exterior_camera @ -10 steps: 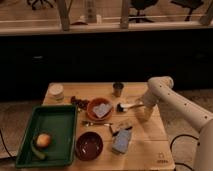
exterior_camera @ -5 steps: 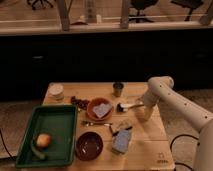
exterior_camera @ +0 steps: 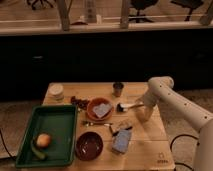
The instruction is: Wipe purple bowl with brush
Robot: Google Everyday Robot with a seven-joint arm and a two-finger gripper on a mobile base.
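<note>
**Brush held at table's right side, bowl at front**

A light wooden table [exterior_camera: 150, 132] carries a green rectangular plastic tray [exterior_camera: 55, 122], whose far-left corner is dim. The white robot arm [exterior_camera: 175, 102] runs off the right edge. The dark purple round bowl [exterior_camera: 89, 145] sits at the front, beside the tray. The gripper [exterior_camera: 140, 106] is hard to make out, apparently closed on the short dark-bristled brush [exterior_camera: 125, 106], just right of the orange bowl [exterior_camera: 99, 109].

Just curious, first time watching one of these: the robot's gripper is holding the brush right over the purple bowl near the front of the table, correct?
Not quite. The camera view shows the gripper with the brush beside the orange bowl, well behind the purple bowl, which does sit near the table's front.
</note>
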